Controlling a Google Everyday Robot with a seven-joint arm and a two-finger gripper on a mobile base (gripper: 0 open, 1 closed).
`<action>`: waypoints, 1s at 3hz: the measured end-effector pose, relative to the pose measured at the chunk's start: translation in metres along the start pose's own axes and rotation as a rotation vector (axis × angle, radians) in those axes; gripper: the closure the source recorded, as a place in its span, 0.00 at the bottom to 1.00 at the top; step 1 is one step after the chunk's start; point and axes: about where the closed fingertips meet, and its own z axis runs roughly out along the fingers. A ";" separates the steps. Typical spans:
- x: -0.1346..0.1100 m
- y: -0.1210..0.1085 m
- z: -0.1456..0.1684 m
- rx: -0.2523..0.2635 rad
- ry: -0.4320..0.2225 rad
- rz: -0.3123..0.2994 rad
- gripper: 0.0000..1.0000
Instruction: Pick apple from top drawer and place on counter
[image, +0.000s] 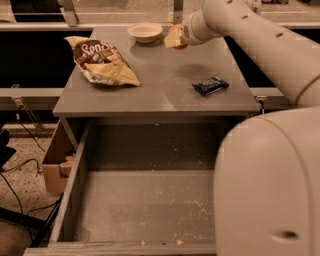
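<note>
The top drawer (145, 200) stands pulled open at the front, its crumb-speckled floor bare. My gripper (173, 38) is at the back of the counter (160, 85), just right of the pale bowl. Its yellowish fingers (171, 40) are closed around the apple (182, 46), which shows only as a red-orange rim. I cannot tell whether the apple touches the counter. My arm reaches in from the right.
A brown chip bag (102, 61) lies on the counter's left. A pale bowl (145, 32) sits at the back. A dark snack packet (210, 85) lies at the right. A cardboard box (56, 162) and cables are on the floor left of the cabinet. My arm's bulk (270, 190) covers the drawer's right side.
</note>
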 end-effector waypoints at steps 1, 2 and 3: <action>0.001 -0.031 0.031 0.042 0.009 0.055 1.00; 0.017 -0.052 0.051 0.065 0.018 0.131 1.00; 0.039 -0.060 0.070 0.064 0.035 0.198 1.00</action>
